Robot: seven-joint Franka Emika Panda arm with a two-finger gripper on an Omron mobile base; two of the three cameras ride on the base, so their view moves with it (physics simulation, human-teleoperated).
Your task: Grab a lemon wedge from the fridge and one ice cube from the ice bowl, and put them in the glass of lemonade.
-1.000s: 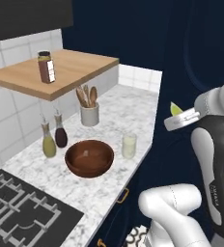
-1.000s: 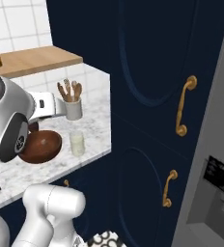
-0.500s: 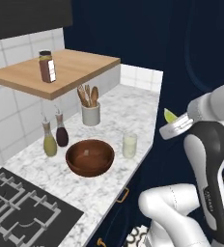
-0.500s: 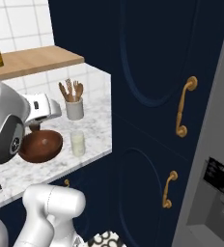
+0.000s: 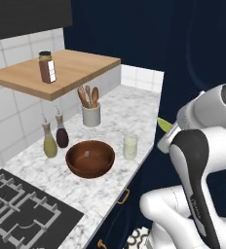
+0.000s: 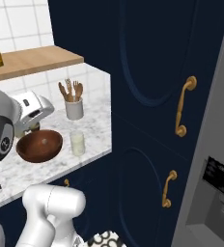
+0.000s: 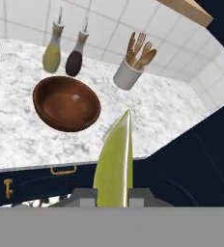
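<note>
Pinching the lemon wedge (image 7: 115,161) narrowly, the tool (image 7: 113,195) hangs off the counter (image 5: 134,109) edge, at three o'clock of the glass of lemonade (image 5: 130,146), seemingly lining up a drop.

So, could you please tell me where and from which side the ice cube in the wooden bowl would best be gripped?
Come straight down from above: the ice bowl is open only at the top and its curved wall blocks any sideways approach. The small pale cube lies near the middle of the floor, so pinch its opposite sides there.
</note>
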